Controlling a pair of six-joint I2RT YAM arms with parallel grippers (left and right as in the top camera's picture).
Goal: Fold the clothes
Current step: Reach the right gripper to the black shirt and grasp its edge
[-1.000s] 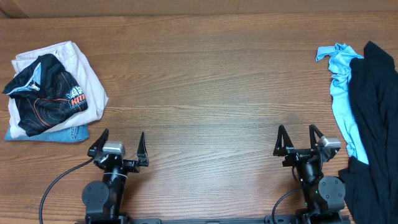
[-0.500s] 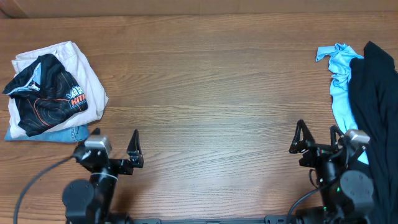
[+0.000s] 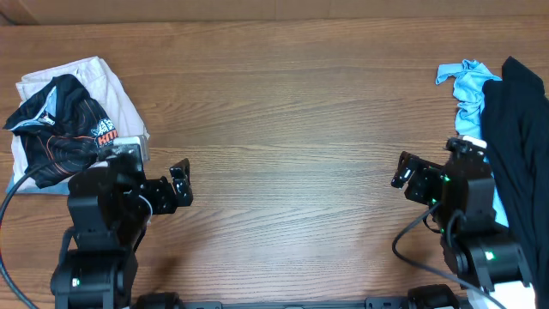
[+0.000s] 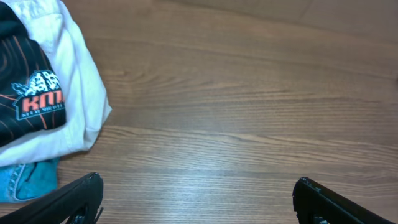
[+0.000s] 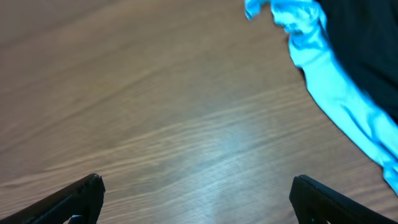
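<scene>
A pile lies at the table's far left: a white garment [image 3: 116, 99], black shorts with an orange print [image 3: 56, 129] on top, and blue denim [image 4: 28, 180] under them. At the far right lie a light blue garment [image 3: 467, 99] and a black garment [image 3: 519, 120]. My left gripper [image 3: 181, 183] is open and empty over bare wood, just right of the pile. My right gripper [image 3: 400, 172] is open and empty over bare wood, left of the light blue garment. In the wrist views both the left jaws [image 4: 198, 182] and the right jaws [image 5: 197, 180] are spread wide.
The wooden table [image 3: 283, 112] spans the view. The white garment [image 4: 78, 93] and black shorts [image 4: 25, 93] fill the left wrist view's left side. The light blue garment [image 5: 323, 68] and black garment [image 5: 367, 31] fill the right wrist view's upper right.
Both arms have lifted from the front edge and reached out over the table, the left swinging toward the left pile, the right toward the right clothes. Both grippers stay open.
</scene>
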